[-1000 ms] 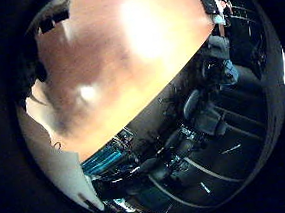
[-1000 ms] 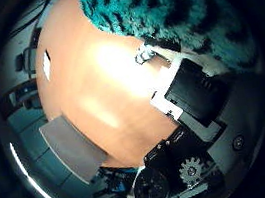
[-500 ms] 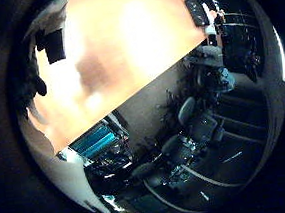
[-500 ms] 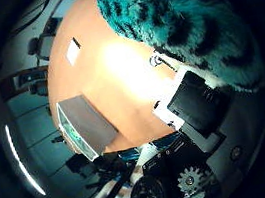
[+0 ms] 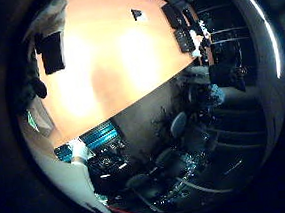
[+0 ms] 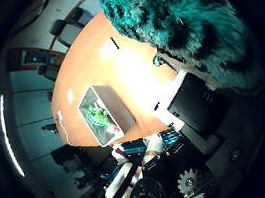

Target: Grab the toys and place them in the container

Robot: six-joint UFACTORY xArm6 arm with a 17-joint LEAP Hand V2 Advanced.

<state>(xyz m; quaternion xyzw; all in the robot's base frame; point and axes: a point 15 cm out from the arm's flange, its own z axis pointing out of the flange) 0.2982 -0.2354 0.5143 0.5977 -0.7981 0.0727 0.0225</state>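
Note:
A teal plush toy (image 6: 186, 24) with black spots fills much of the thumb side view, pressed close against my palm. My right hand (image 6: 195, 112) shows as black and white parts beside it, fingers curled round the plush. Far below lies the orange table (image 6: 133, 73). On it, near one edge, stands a grey rectangular container (image 6: 118, 106) with a green toy (image 6: 97, 115) inside. The hand with the plush hangs high above the table, off to one side of the container.
In the little finger side view, two dark keyboards (image 5: 183, 39) lie on the table (image 5: 118, 63). Office chairs (image 5: 177, 126) stand on the floor past its edge. A white sheet (image 6: 109, 47) lies on the table.
The whole view has pulled away from the table, so the hand has risen with the plush still in it. The container with the green toy has come fully into view.

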